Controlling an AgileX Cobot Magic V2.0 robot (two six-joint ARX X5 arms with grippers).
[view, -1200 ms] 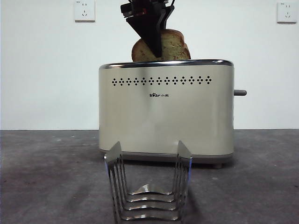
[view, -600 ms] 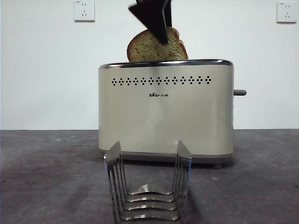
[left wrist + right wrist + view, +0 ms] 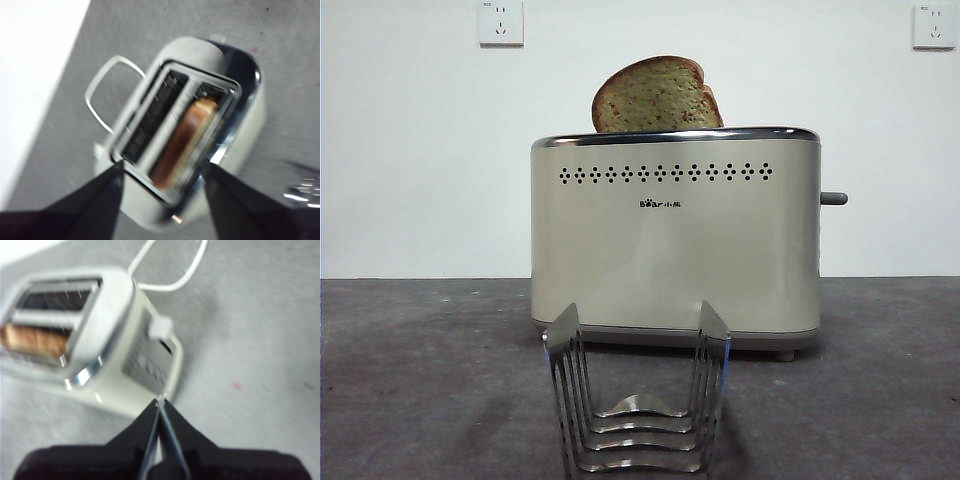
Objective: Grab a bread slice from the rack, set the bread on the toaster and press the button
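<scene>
Left gripper (image 3: 162,182): jaws spread wide, holding nothing, above the toaster (image 3: 200,125) and looking down into its two slots. Blurred picture. The slice of bread (image 3: 182,142) stands on edge in one slot; the other slot shows only dark wire guides. A white cord (image 3: 107,82) loops on the bench (image 3: 125,30) just beside the toaster. A glint of the steel rack (image 3: 302,192) shows at the picture's edge.

Right gripper (image 3: 159,412): jaws pressed together to a thin seam, holding nothing, above the bench off the toaster's (image 3: 95,340) narrow end. The button (image 3: 160,327) sticks out of that end as a pale stub, apart from the gripper's tip. Bread crust (image 3: 32,340) shows in one slot. Cord (image 3: 175,270) curves away on the grey surface (image 3: 260,330).

Front view: neither arm in sight. The slice of bread (image 3: 656,95) rises upright from the toaster's (image 3: 675,240) top, left of centre, rounded top uppermost, its lower part sunk behind the chrome rim. The button (image 3: 833,198) juts from the toaster's right side, high up. The rack (image 3: 637,400) stands nearer, in front of the toaster, with no bread in its wire loops.

Bench (image 3: 420,370) dark grey, mottled. Plain white wall (image 3: 420,150) behind, with a socket (image 3: 501,22) top left and another socket (image 3: 933,25) top right.
</scene>
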